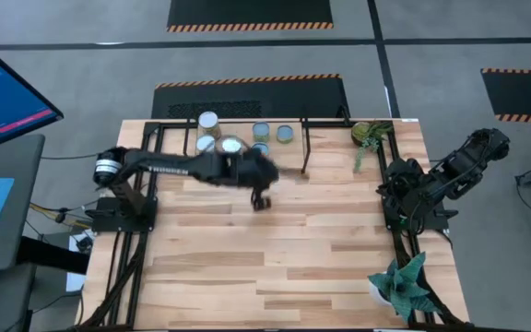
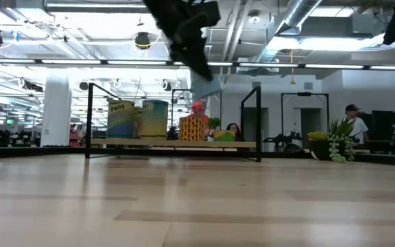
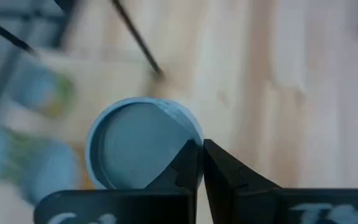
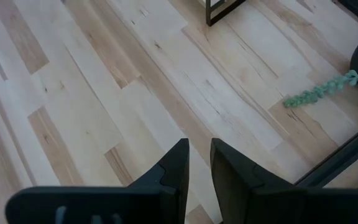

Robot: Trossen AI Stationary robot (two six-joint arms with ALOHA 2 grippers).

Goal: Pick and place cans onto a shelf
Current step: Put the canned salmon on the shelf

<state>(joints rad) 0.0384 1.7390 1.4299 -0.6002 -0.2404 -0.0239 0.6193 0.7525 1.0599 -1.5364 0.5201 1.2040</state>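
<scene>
Gripping a pale blue-topped can (image 3: pixel 143 144) by its rim, my left gripper (image 3: pixel 199 163) hangs above the table (image 1: pixel 275 267) just before the shelf (image 1: pixel 247 135), where other cans (image 1: pixel 208 120) stand, while my right gripper (image 4: pixel 197 168), nearly closed on nothing, waits at the right edge.
</scene>
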